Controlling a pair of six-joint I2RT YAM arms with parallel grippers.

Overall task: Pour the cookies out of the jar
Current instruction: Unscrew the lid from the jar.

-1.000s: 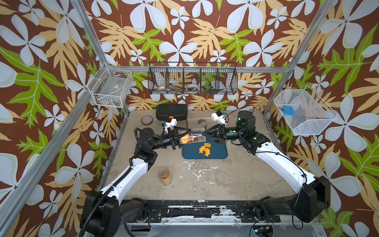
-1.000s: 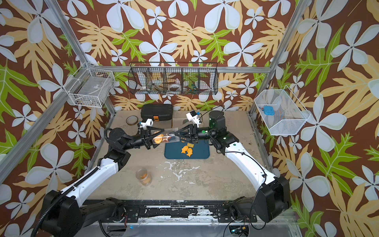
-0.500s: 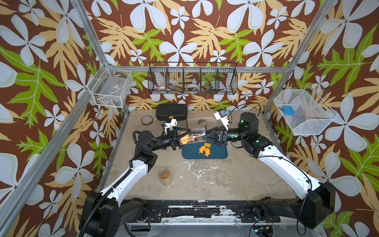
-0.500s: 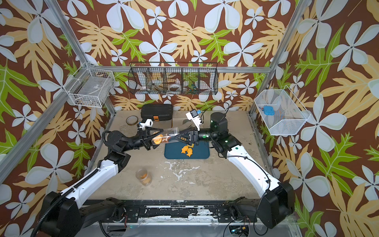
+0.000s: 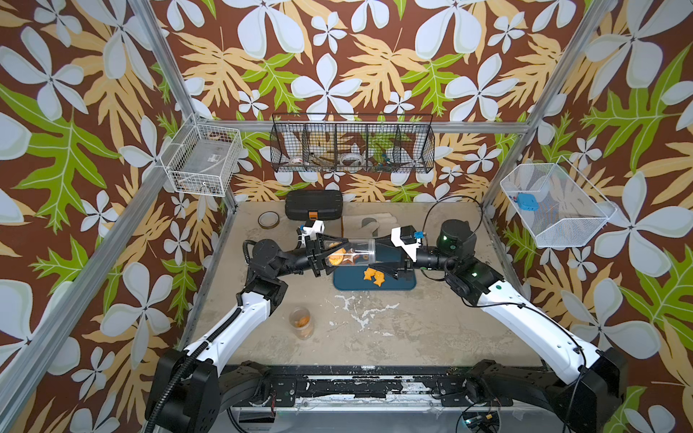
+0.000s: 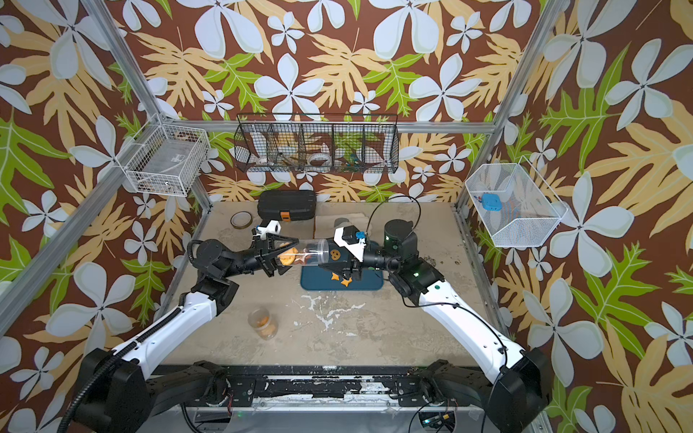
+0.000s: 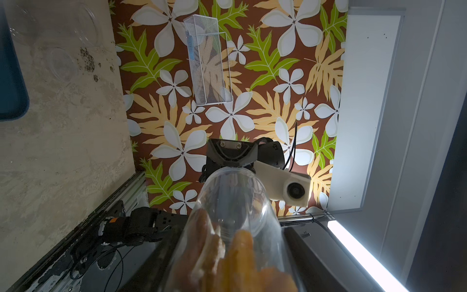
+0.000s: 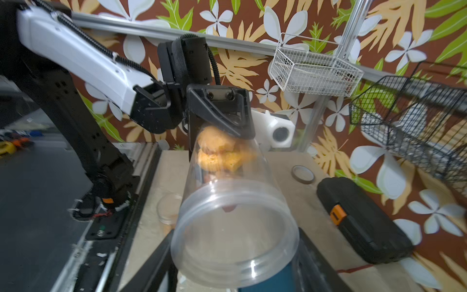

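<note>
A clear jar (image 5: 352, 252) lies level in the air between my two grippers, above a blue tray (image 5: 401, 285). My left gripper (image 5: 332, 254) is shut on its closed end, where orange cookies (image 5: 337, 257) are piled. My right gripper (image 5: 377, 255) is shut on the lidded mouth end. A few orange cookies (image 5: 374, 277) lie on the tray below the mouth. In the right wrist view the jar (image 8: 235, 227) mouth faces the camera, with the cookies (image 8: 218, 151) deep inside by the left gripper's fingers (image 8: 222, 118). In the left wrist view cookies (image 7: 227, 260) fill the near end.
A second small jar (image 5: 300, 323) with orange pieces stands on the table nearer the front left. At the back lie a black case (image 5: 313, 204) and a ring-shaped lid (image 5: 268, 219). Wire baskets (image 5: 352, 144) hang on the walls.
The right wrist has rolled, so its white camera sits lower beside the jar. The jar stays held between both grippers over the tray. The cookies on the tray have not moved.
</note>
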